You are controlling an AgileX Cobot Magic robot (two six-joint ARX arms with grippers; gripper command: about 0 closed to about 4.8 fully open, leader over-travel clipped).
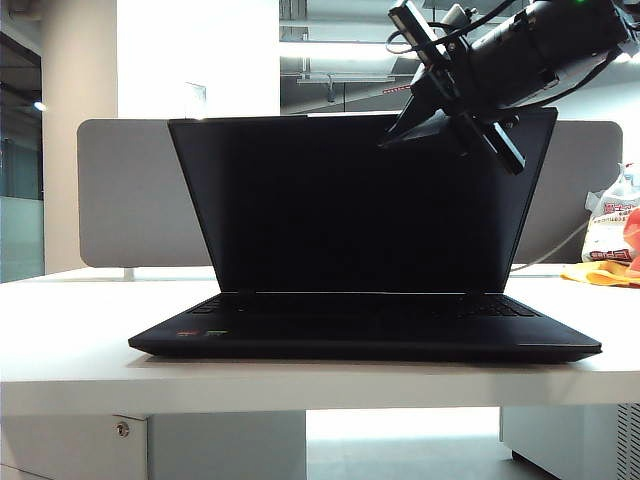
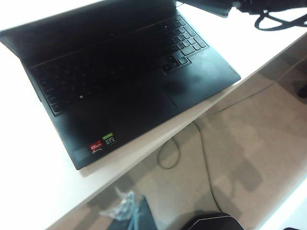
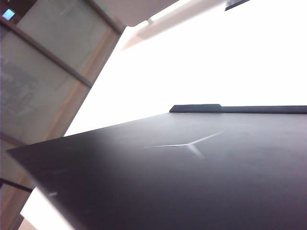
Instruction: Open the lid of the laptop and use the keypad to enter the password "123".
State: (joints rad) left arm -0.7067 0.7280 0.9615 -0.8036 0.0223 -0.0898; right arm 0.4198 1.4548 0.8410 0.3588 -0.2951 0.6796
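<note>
Slim matte-black laptop point(image 1: 365, 335) centred on white table point(image 1: 60, 340), lid point(image 1: 350, 205) upright, screen dark. Right gripper point(image 1: 440, 125) shut, empty, angled at lid's top right corner. Left gripper unseen.

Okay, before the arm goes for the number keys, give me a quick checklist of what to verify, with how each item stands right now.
1. Lid raised: ok, it stands upright.
2. Screen showing a password prompt: not ok, it looks dark in the exterior view.
3. Keypad unobstructed: ok, nothing rests on the keys.
4. Right end effector placed for typing: not ok, it is up by the lid's top right corner, and its wrist view faces the logo on the lid's back.
5. Right end effector shut for poking: ok.
6. Left end effector clear of the laptop: ok, its wrist view shows the laptop well below it.
</note>
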